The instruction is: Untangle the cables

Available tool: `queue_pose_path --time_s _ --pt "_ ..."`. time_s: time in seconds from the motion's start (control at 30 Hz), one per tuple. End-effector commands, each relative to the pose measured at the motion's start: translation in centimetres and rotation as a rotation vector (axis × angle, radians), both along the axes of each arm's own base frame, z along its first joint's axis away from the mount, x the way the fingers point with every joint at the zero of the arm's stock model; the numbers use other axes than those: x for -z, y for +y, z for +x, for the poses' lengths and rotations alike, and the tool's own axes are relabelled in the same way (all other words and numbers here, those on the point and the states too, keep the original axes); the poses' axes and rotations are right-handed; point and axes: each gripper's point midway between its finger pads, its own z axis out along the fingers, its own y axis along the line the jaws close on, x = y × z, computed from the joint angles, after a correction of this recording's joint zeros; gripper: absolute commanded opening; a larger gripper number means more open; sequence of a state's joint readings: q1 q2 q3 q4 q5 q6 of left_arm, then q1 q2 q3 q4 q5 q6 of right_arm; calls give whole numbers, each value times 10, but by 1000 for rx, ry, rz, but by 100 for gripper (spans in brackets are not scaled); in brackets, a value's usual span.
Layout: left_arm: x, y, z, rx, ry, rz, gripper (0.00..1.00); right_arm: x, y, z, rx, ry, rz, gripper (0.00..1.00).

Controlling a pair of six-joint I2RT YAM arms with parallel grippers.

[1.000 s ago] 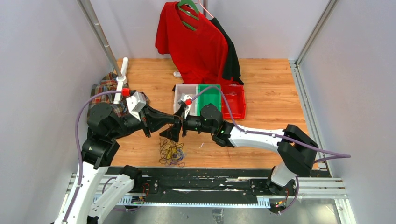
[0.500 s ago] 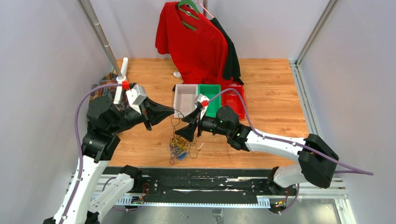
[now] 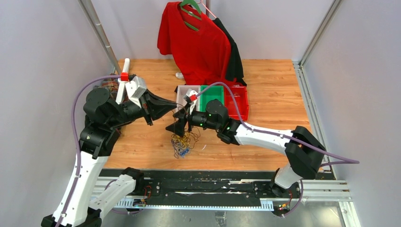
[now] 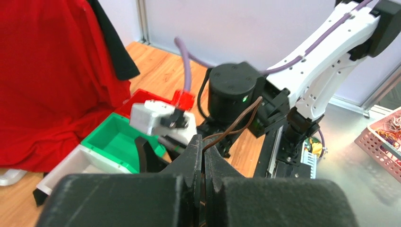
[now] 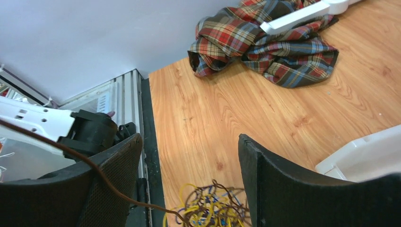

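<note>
The wood-grain tabletop (image 3: 259, 116) is smooth and faintly glossy. The thin brown, yellow and blue cables (image 3: 182, 143) look plastic-sheathed and slick. The crumpled plaid cloth (image 5: 265, 52) is soft woven fabric. The right gripper (image 5: 188, 142) has matt black fingers (image 5: 111, 182) with a fine mesh texture. The green plastic bin (image 4: 106, 139) is shiny.

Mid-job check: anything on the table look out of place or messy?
A plaid cloth lies crumpled at the far left, a white bar resting across it. The cables sit in a knotted heap, one brown strand pinched in the left tool.
</note>
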State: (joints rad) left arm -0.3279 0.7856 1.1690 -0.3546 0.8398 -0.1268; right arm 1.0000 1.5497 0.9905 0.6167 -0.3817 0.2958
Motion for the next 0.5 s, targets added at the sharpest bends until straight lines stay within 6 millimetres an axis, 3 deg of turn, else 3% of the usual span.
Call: queue_pose_path --time_s 0.0,0.3,0.47 --pt "-36 1 -22 46 -84 -31 1 13 11 6 15 -12 -40 74" --pt "-98 7 -49 69 -205 -88 0 72 9 20 60 2 -186 69" --pt "-125 12 -55 45 -278 -110 0 99 -4 20 74 -3 -260 67"
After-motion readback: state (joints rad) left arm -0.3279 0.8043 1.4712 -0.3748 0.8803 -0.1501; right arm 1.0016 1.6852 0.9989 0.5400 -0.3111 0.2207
